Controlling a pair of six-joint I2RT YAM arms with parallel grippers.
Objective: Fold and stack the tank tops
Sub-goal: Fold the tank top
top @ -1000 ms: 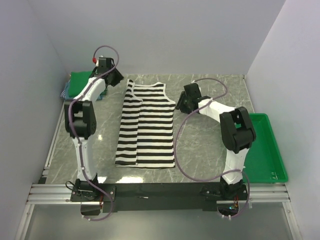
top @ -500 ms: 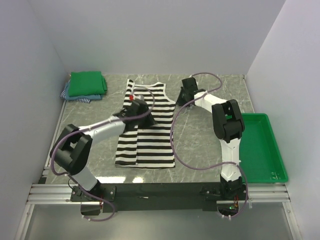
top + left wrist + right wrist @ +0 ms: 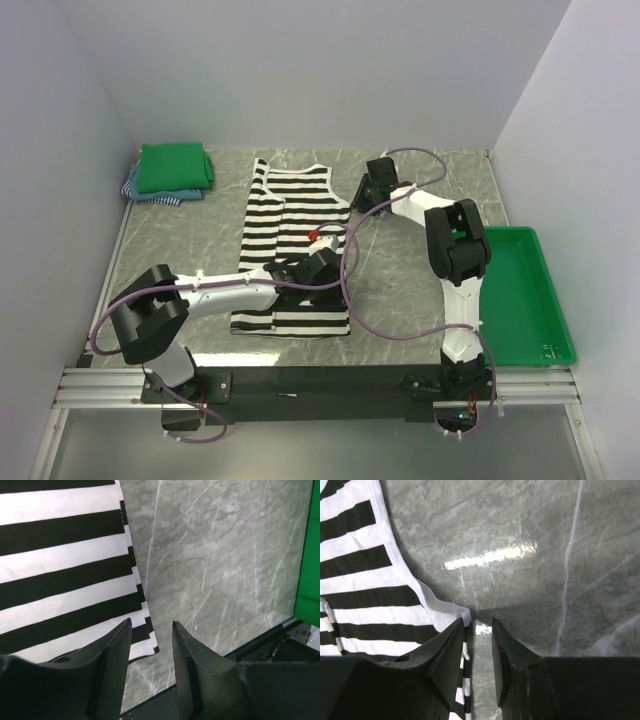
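Note:
The striped tank top [image 3: 290, 255] lies flat mid-table, its left side folded over. My left gripper [image 3: 325, 266] is open and low over the top's right edge near the hem. In the left wrist view the left gripper [image 3: 151, 625] straddles the hem's right corner of the striped top [image 3: 60, 575]. My right gripper [image 3: 362, 196] is open at the top's upper right edge. In the right wrist view the right gripper [image 3: 477, 622] has its left finger at the white armhole edge of the striped top [image 3: 365, 575], holding nothing. The folded green tank top [image 3: 175, 166] sits on folded teal-blue ones [image 3: 158, 196] at the back left.
A rigid green tray [image 3: 530, 300] stands at the right edge; its side also shows in the left wrist view [image 3: 312, 555]. Grey marble tabletop [image 3: 410, 270] lies between the striped top and the tray. White walls close the back and sides.
My left arm swung from the green stack at the back left across to the striped top's lower right edge. My right gripper shifted slightly back along the top's upper right edge.

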